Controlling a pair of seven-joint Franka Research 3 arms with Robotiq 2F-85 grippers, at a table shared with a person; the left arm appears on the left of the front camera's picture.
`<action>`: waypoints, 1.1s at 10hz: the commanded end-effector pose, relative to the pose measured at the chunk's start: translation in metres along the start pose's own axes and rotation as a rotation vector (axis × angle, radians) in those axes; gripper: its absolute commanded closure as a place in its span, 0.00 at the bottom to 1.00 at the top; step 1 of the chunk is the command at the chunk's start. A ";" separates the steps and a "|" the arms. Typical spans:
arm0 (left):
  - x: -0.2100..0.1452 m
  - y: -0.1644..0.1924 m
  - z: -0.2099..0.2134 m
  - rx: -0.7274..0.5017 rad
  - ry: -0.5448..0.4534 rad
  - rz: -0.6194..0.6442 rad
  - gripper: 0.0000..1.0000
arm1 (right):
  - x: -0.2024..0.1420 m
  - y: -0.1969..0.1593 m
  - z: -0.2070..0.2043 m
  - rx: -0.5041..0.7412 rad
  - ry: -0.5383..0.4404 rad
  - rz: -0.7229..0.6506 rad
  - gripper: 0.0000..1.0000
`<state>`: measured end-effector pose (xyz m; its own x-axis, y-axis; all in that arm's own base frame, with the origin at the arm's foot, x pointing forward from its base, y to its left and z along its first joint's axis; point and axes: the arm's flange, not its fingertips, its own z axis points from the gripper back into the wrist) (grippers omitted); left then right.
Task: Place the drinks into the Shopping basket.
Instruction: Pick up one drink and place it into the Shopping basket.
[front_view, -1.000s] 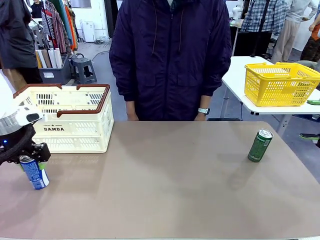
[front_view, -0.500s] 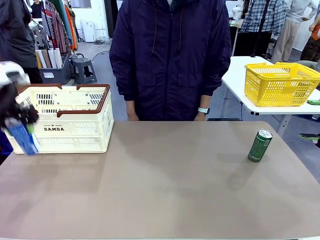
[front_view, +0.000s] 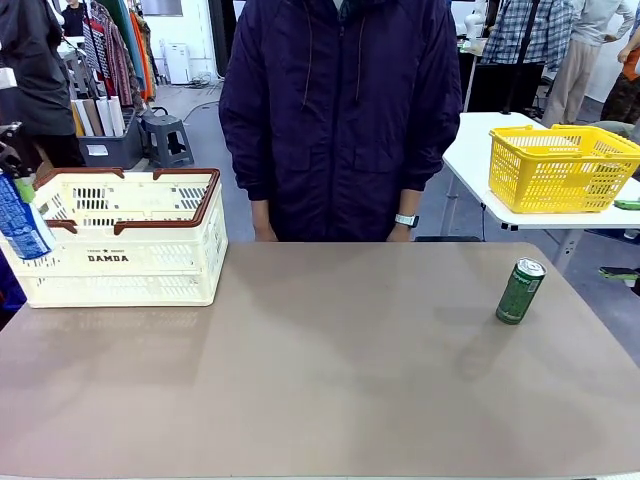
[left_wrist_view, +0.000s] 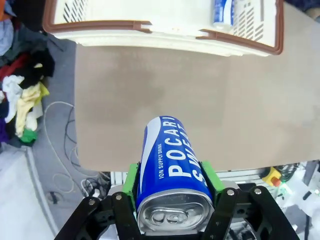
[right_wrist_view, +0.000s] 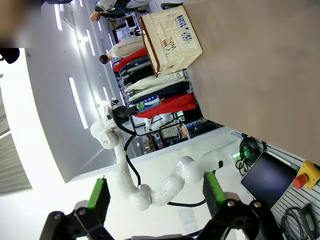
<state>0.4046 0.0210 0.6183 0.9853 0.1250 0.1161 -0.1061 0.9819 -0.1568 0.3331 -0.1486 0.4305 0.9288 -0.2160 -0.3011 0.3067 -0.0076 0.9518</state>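
Up left, left jaws clenched on blue-and-white aluminium can (left_wrist_view: 172, 165) "POCARI SWEAT", off the brown desk (front_view: 320, 380), beside cream slotted plastic basket w/ brown rim (front_view: 130, 268) "DAMDA"; 2nd blue can (left_wrist_view: 221, 12) inside. Green can (front_view: 521, 291) upright far R. Right jaws released.

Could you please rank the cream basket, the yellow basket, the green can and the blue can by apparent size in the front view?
1. Cream basket.
2. Yellow basket, standing farther off.
3. Blue can and green can: unranked, at different distances.
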 end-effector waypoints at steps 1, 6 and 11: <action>0.002 -0.009 -0.006 0.022 -0.040 -0.037 1.00 | -0.002 0.006 0.001 0.006 0.003 -0.017 0.00; 0.071 -0.012 -0.001 -0.036 -0.087 -0.028 1.00 | -0.002 0.006 0.001 0.006 0.003 -0.017 0.00; 0.199 -0.037 -0.072 0.019 -0.145 -0.070 1.00 | -0.002 0.006 0.001 0.006 0.003 -0.017 0.00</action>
<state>0.6091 -0.0078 0.5642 0.9590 0.0595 0.2770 -0.0208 0.9898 -0.1407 0.3330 -0.1487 0.4307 0.9289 -0.2163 -0.3007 0.3064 -0.0077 0.9519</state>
